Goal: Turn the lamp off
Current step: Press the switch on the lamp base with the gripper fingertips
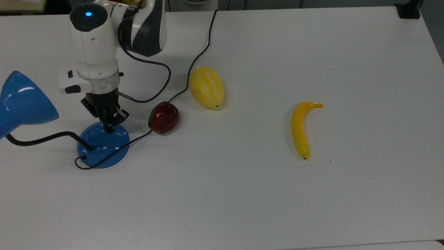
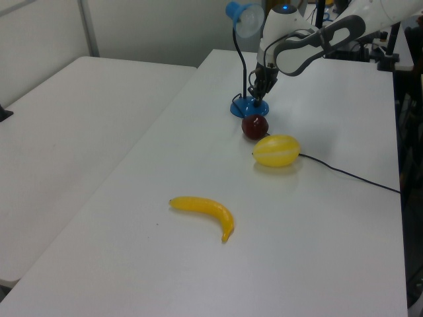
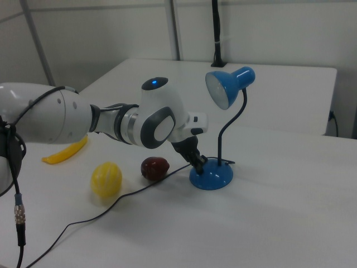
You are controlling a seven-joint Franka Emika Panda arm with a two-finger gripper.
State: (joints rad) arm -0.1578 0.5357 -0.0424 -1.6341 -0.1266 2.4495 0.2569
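Glossy blue, the lamp point(image 1: 103, 146) stands at the top view's left on a matte white table point(image 1: 263, 201): domed round base, thin black bendy neck, cone shade cut off by the edge, bulb unlit. The gripper point(image 1: 108, 124), fingers closed together on nothing, presses down on the base, hiding the switch. A shiny red apple point(image 1: 163, 117) lies just beside the base; a ribbed yellow melon point(image 1: 206, 86) and a banana point(image 1: 301, 129) lie farther right.

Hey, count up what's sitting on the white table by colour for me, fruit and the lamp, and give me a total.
Yellow: 2, the melon and the banana
Red: 1, the apple
Blue: 1, the lamp
Total: 4
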